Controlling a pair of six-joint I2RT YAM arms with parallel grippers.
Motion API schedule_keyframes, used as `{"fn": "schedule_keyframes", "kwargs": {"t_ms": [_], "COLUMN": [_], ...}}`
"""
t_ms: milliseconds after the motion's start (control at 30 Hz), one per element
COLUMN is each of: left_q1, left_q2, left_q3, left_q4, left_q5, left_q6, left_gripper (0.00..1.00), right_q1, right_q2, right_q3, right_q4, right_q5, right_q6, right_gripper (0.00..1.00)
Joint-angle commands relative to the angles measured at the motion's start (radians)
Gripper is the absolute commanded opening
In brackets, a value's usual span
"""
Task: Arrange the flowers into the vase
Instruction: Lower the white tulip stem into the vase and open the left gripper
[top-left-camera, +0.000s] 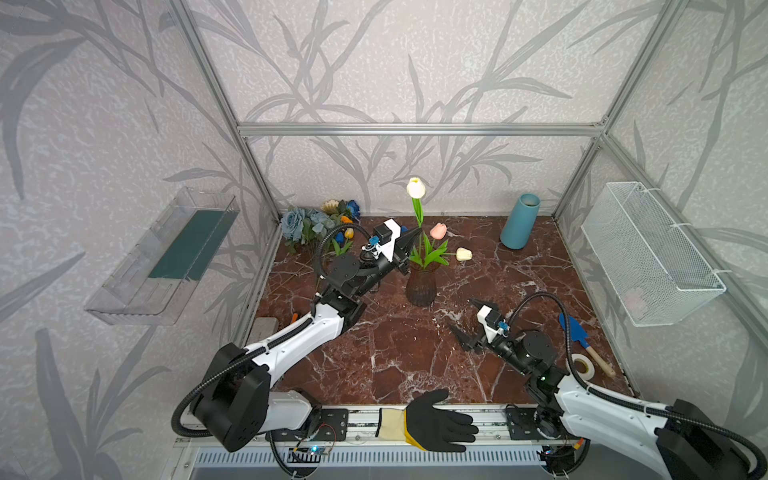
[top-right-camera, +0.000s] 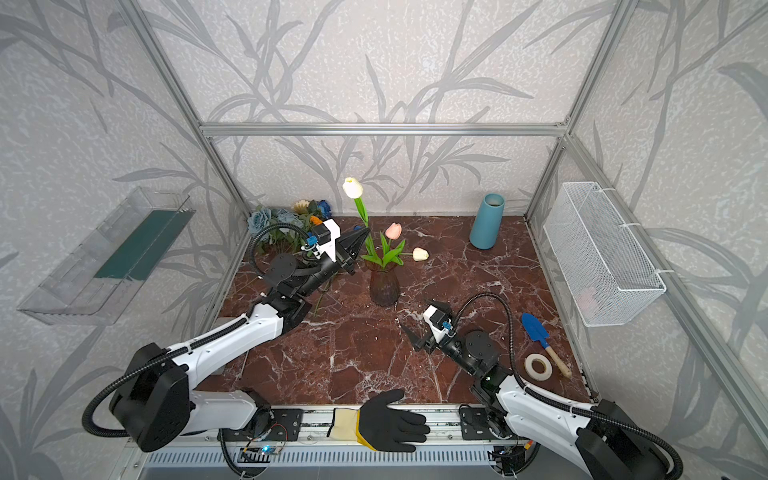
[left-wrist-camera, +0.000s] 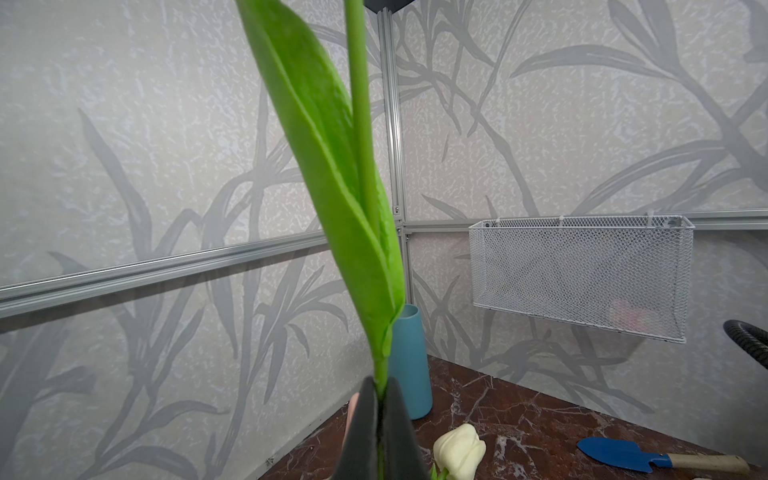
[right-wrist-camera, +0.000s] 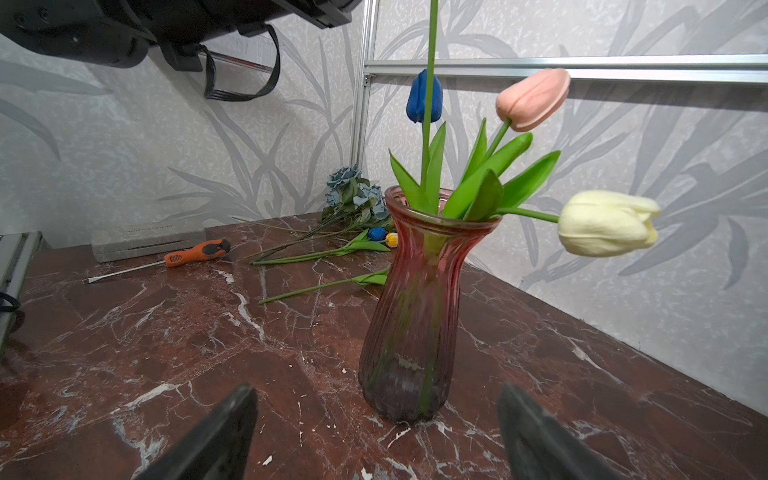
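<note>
Left gripper (top-left-camera: 413, 237) clamped on white tulip (top-left-camera: 416, 188) stem, stem seen entering vase (top-left-camera: 420, 286) mid-frame; right gripper (top-left-camera: 460, 313) spread open, lower right.

**Vase and flowers: state at this frame**

Ribbed, pink-tinted glass vase (right-wrist-camera: 409, 311) stands upright mid-surface (top-left-camera: 395, 353). In it are a pink tulip (top-left-camera: 438, 230), leaning, and a cream tulip (top-left-camera: 464, 254) drooping sideways past the rim, both with green leaves. The white tulip (top-left-camera: 416, 188) stands tallest and near upright. Its stem runs down into the vase mouth and is pinched in the left hand (left-wrist-camera: 380, 384). Heaped in the far left corner: dusty-blue roses (top-left-camera: 293, 222), dark-blue rose (top-left-camera: 353, 206), beige daisy (top-left-camera: 330, 205), orange marigold (top-left-camera: 345, 219). Blue tulip (right-wrist-camera: 377, 233) and yellow tulip (right-wrist-camera: 391, 239) lie flat beside them.
</note>
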Motion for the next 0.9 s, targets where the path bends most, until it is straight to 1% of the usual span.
{"fn": "schedule_keyframes", "kwargs": {"t_ms": [0, 267, 633, 733, 867], "left_q1": [-0.004, -0.005, -0.006, -0.007, -0.006], "left_q2": [0.023, 0.028, 0.052, 0.06, 0.059], "left_q3": [0.007, -0.039, -0.016, -0.014, -0.005], "left_q4": [0.009, -0.054, -0.193, -0.205, -0.231], "left_q5": [-0.02, -0.032, -0.001, 0.006, 0.006], "left_q6": [0.021, 0.014, 0.029, 0.033, 0.051], "left_gripper": [0.0, 0.0, 0.0, 0.04, 0.17], "right_q1": [0.005, 0.005, 0.005, 0.005, 0.005], "right_q2": [-0.013, -0.01, 0.016, 0.017, 0.025], "right_q3": [-0.012, -0.008, -0.003, -0.003, 0.002], "right_q4": [0.021, 0.016, 0.026, 0.023, 0.023], "right_q5": [0.009, 0.015, 0.009, 0.009, 0.008], "right_q6": [0.0, -0.004, -0.003, -0.003, -0.004], "right_gripper": [0.91, 0.91, 0.91, 0.91, 0.91]}}
